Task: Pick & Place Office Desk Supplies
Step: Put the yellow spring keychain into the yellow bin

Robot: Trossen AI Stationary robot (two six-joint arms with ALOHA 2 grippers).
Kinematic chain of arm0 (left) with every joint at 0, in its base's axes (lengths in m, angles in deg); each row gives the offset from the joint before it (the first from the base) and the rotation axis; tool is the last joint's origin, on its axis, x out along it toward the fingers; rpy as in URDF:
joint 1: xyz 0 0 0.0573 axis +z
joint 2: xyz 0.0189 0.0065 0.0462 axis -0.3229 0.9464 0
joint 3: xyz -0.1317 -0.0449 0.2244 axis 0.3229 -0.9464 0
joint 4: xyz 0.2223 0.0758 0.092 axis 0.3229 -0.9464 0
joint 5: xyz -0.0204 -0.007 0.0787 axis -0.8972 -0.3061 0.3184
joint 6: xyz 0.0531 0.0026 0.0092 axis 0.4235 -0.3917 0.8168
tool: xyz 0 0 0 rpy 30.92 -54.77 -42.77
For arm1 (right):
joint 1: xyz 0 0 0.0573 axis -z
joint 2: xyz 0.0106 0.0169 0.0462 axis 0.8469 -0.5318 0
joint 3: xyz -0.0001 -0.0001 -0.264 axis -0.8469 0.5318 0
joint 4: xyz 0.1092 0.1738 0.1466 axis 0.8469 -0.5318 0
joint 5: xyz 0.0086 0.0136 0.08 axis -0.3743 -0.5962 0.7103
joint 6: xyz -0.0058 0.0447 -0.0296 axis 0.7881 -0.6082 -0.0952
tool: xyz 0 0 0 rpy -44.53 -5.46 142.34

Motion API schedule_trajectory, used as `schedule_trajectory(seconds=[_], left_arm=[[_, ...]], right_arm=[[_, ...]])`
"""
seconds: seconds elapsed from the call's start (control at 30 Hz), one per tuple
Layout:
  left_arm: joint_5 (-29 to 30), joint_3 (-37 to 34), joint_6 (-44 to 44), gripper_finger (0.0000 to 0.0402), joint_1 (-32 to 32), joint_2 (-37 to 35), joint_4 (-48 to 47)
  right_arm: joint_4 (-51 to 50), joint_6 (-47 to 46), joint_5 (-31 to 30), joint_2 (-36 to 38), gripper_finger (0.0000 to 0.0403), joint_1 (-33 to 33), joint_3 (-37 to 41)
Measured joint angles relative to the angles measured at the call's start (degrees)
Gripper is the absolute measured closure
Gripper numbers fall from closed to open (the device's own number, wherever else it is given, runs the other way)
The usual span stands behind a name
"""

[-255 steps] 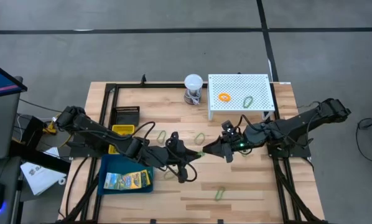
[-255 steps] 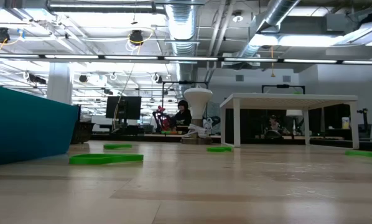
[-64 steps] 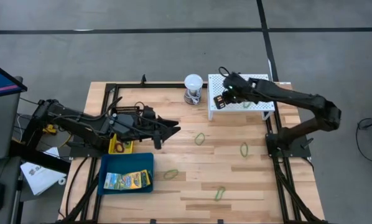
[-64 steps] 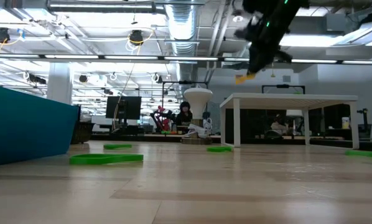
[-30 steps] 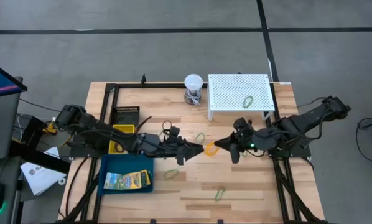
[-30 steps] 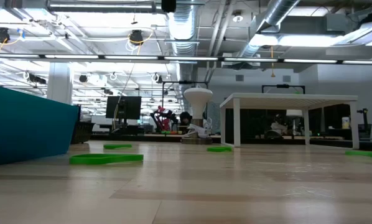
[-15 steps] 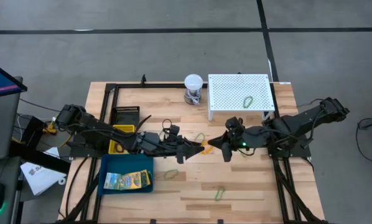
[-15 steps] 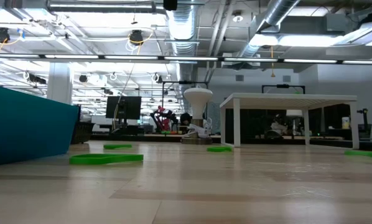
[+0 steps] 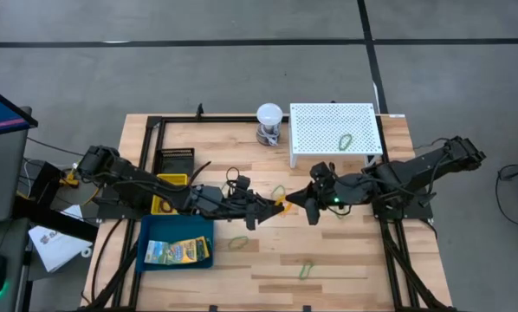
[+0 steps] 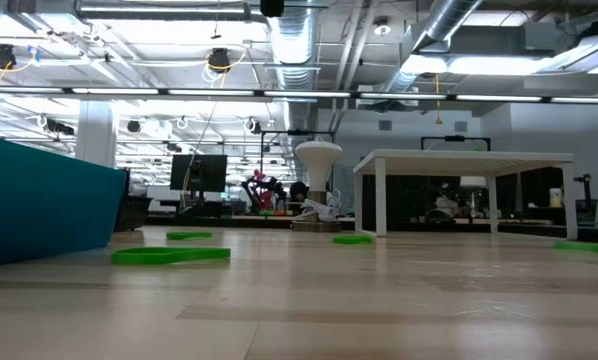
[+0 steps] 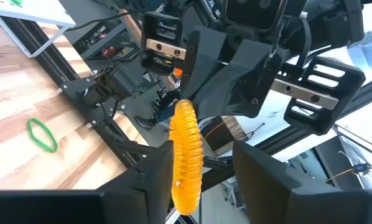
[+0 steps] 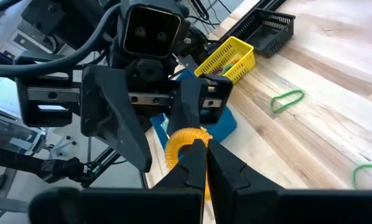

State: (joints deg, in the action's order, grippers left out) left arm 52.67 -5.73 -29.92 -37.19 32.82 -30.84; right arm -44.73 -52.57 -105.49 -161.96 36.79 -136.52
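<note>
Orange loop (image 11: 186,155), ribbed and rubbery, hangs in mid-air over the middle of the table (image 9: 354,260), pinched at its rim by the right gripper (image 12: 198,163), whose fingers are clamped tight on it. The left gripper (image 9: 275,207) faces it nose to nose, its two dark fingers (image 11: 260,171) standing apart on either side of the loop and not yet pressing it. It looks like a hand-over between arms: the left fingers need to close on the band before the right lets go, then carry it off toward the bins. Beyond the grippers, thin green loops (image 9: 238,243) lie flat on the pale wood planks. Farther left sit the yellow bin (image 12: 228,57), a slotted plastic box, the black mesh basket (image 12: 268,26) and the blue tray (image 9: 148,234) holding printed packets (image 9: 178,251).
</note>
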Motion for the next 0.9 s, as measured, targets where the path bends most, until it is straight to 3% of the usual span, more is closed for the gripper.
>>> schedule_trajectory(seconds=[0.2, 0.4, 0.5, 0.73, 0.9], left_arm=[[0.0, 0.0, -0.02, 0.0295, 0.0, 0.0, -0.95], [-1.05, 0.0, -0.02, 0.0383, -0.12, 0.0, -1.47], [-1.05, 0.0, -0.04, 0.0383, -0.13, 0.0, -2.05], [-1.56, -0.02, -2.0, 0.0394, -0.13, -0.02, -5.61], [-8.92, -0.02, -8.23, 0.0395, -0.93, -0.05, -17.31]], right_arm=[[0.04, -0.18, -0.58, 0.0, 0.0403, 0.0, 0.0], [0.44, -0.26, -0.61, 0.0, 0.0402, 0.0, -0.02], [2.09, 0.53, -0.57, 0.02, 0.039, 0.0, -0.05], [4.64, 2.3, 0.7, 0.04, 0.0315, -0.02, -0.07], [4.59, 2.4, 0.73, 0.04, 0.0252, -0.02, -0.07]])
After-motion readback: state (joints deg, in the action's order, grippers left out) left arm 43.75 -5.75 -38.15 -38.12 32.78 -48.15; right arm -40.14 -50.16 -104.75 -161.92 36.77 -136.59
